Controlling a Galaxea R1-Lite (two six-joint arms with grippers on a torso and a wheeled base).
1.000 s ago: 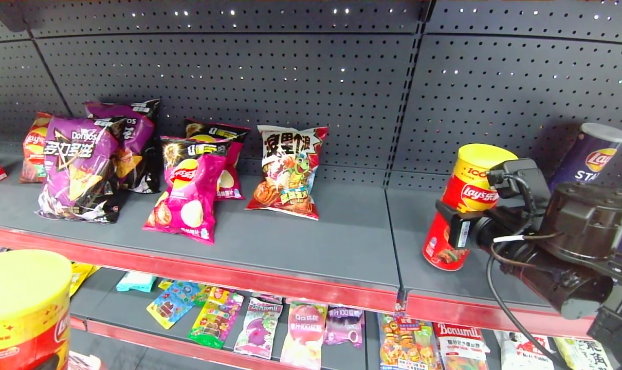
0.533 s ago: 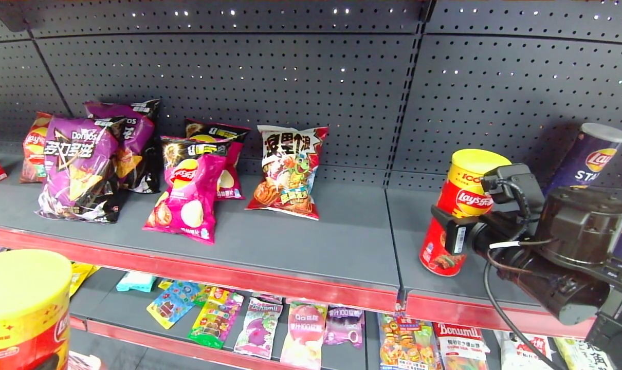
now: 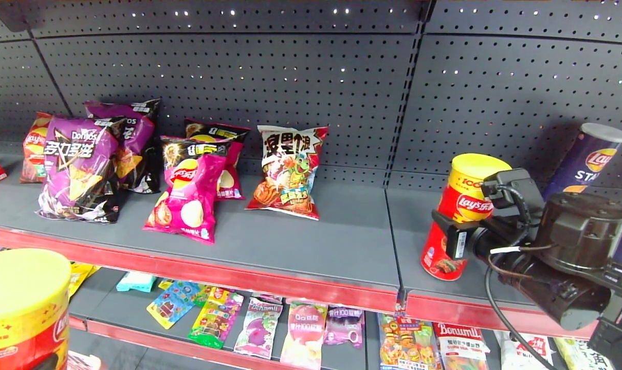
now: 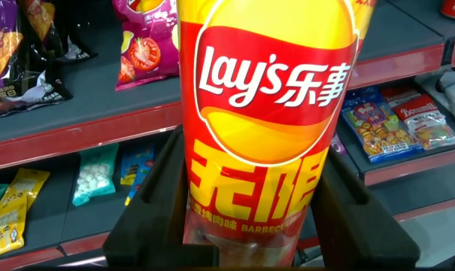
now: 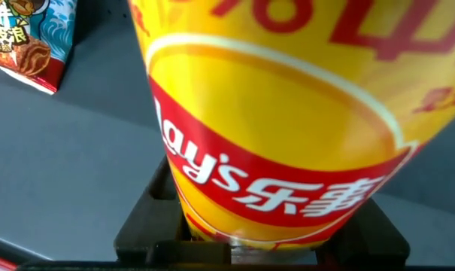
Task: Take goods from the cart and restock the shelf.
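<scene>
A red and yellow chips can (image 3: 462, 210) stands slightly tilted with its base on the grey shelf board (image 3: 342, 246), in the right section near the front edge. My right gripper (image 3: 449, 235) is half open around its middle; the can (image 5: 280, 135) sits between the black fingers (image 5: 148, 222). At the lower left, below the shelf's level, a second can of the same kind (image 3: 23, 308) is held by my left gripper (image 4: 257, 222), shut on the can (image 4: 268, 113) with a finger (image 4: 156, 196) on each side.
A purple can (image 3: 588, 154) leans against the pegboard behind the right arm. Chip bags, purple (image 3: 77, 164), pink (image 3: 190, 187) and red (image 3: 290, 172), lie in the left section. Bare board lies between the bags and the can. Candy packs (image 3: 300, 329) fill the lower shelf.
My right arm has lowered the can onto the shelf board and brought it a little more upright. The left arm and its can have stayed still.
</scene>
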